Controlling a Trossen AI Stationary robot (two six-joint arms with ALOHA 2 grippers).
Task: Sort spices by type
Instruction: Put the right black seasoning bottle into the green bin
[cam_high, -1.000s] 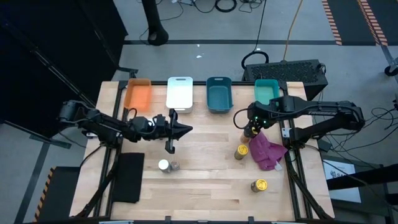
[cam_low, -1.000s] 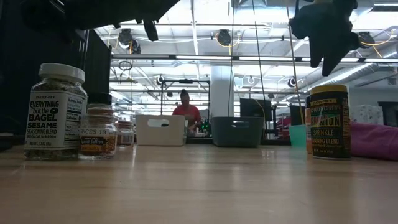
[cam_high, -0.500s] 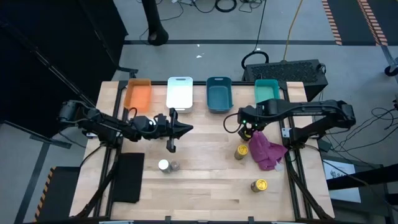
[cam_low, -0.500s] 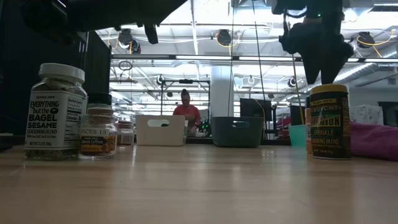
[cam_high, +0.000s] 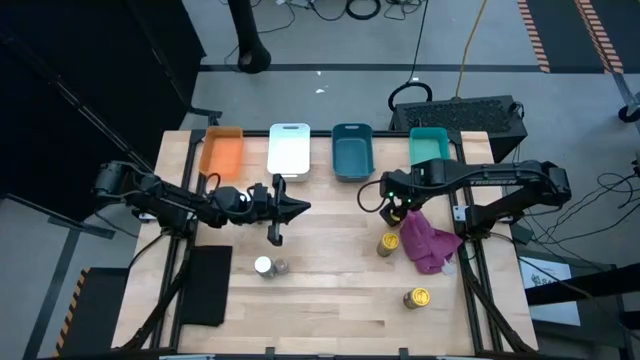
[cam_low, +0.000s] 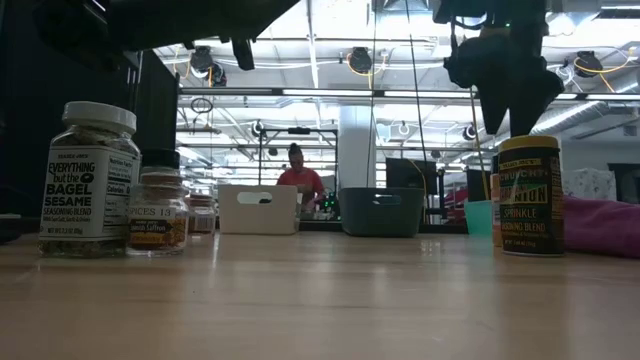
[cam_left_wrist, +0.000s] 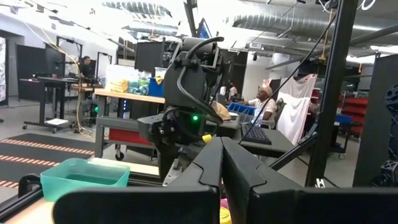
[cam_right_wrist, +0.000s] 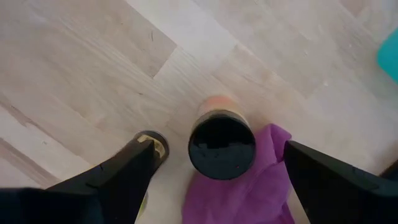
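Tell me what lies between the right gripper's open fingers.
In the right wrist view, a dark-lidded jar stands between the right gripper's fingers, below them, beside the magenta cloth; neither finger touches it.

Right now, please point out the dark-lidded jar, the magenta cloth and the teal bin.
dark-lidded jar (cam_right_wrist: 222, 147): right wrist view, centre of its lid.
magenta cloth (cam_high: 428, 243): high view, middle of the fabric.
teal bin (cam_high: 428, 147): high view, its inner floor.

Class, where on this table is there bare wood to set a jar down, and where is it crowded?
Bare wood lies between the white-lidded jar and the yellow-lidded jars, and along the near edge. It is crowded by the magenta cloth, under the right claw.
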